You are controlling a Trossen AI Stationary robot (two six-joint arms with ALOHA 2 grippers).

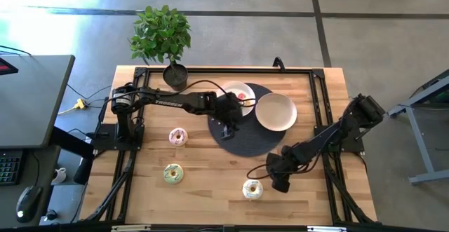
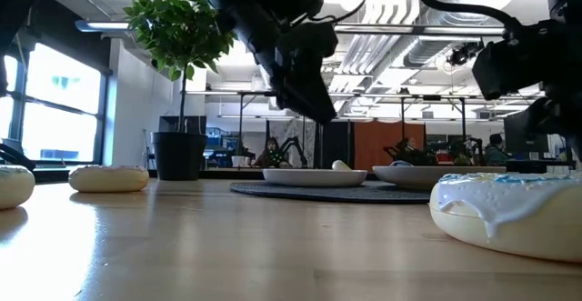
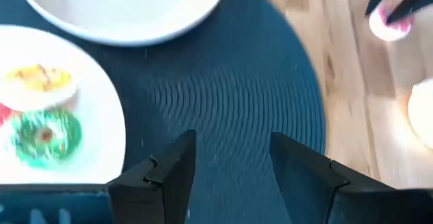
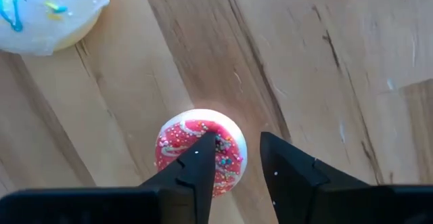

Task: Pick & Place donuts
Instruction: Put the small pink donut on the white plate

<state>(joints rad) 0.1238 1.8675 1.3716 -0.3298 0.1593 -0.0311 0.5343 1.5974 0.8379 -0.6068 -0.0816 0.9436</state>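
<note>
My right gripper (image 1: 280, 181) is low near the table's front edge, open, pointing down over a small red sprinkled donut (image 4: 200, 151) that lies on the wood. One finger (image 4: 203, 158) stands over the donut's middle, and the other (image 4: 284, 166) stands outside its rim. A white donut (image 1: 252, 188) lies just left of it. A pink donut (image 1: 178, 137) and a green donut (image 1: 172, 173) lie on the table's left half. My left gripper (image 3: 233, 163) is open and empty above the dark round mat (image 1: 242, 139). Beside it, a white plate (image 3: 95, 122) holds a green donut (image 3: 44, 136) and a yellow donut (image 3: 39, 82). My right gripper straddles one side of the red donut's ring (image 4: 233, 153) from above, pointing down. I cannot tell whether either finger touches it. The donut lies flat on the table.
An empty white plate (image 1: 276, 111) sits on the mat's right part, beside the plate with donuts (image 1: 247, 100). A potted plant (image 1: 165, 43) stands at the far edge. Black frame rails (image 1: 126, 162) run along the table's sides. Bare wood lies between the mat and the front edge.
</note>
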